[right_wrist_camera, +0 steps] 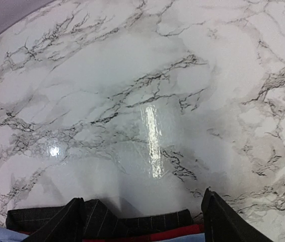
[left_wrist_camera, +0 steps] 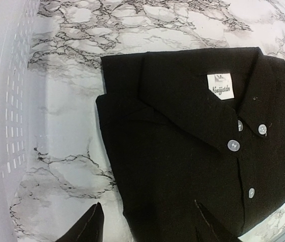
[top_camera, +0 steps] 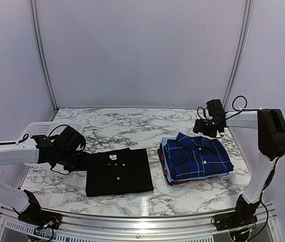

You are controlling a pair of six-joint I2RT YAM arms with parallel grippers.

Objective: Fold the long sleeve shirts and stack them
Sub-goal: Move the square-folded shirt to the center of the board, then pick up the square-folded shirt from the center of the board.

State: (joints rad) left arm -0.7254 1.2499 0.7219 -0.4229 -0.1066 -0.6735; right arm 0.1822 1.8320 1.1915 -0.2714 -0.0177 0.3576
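A folded black shirt [top_camera: 118, 171] with white buttons lies flat on the marble table, left of centre; it also shows in the left wrist view [left_wrist_camera: 198, 146]. A stack of folded shirts stands to its right, with a blue plaid shirt [top_camera: 197, 155] on top. My left gripper [top_camera: 77, 162] is open, low at the black shirt's left edge, one finger over the table and one over the cloth [left_wrist_camera: 147, 222]. My right gripper [top_camera: 206, 130] is open and empty above the table just behind the stack; the stack's dark, red and light blue edges [right_wrist_camera: 132, 224] show between its fingers.
A white mesh basket [top_camera: 42, 130] stands at the far left, its wall beside my left gripper [left_wrist_camera: 11, 131]. The marble table [top_camera: 132, 123] stretches bare behind the shirts. The table's front rail [top_camera: 142, 219] runs along the near edge.
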